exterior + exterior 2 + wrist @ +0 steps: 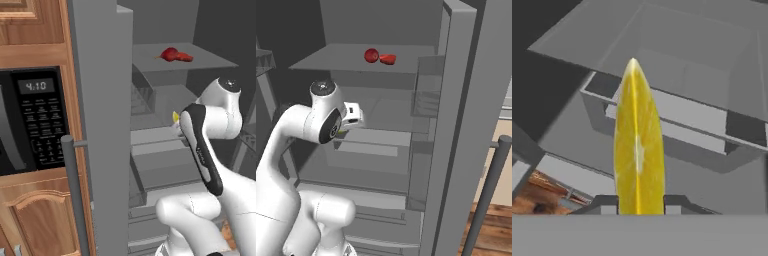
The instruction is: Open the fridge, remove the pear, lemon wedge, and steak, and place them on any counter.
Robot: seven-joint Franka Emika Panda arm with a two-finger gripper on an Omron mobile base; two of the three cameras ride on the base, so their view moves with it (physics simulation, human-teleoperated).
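Note:
The grey fridge (pixel 102 125) (pixel 456 120) stands open, and my arm reaches into its middle section. My gripper (pixel 637 205) is shut on the lemon wedge (pixel 637 150), a bright yellow slice held upright between the two fingertips. A bit of that lemon wedge (pixel 175 116) (pixel 342 133) peeks out beside the white hand, above a middle shelf. On the top shelf lie a round red fruit with a stem, seemingly the pear (pixel 169 53) (pixel 371 55), and the flat red steak (pixel 184 57) (pixel 388 59) touching it. The counter is out of view.
A black microwave (pixel 30 120) sits in wooden cabinets left of the fridge. The open door carries wire bins (pixel 426 102) and a vertical bar handle (pixel 75 200) (pixel 490 192). Grey drawers (pixel 165 170) lie below my hand. A patch of wood (pixel 542 195) shows underneath.

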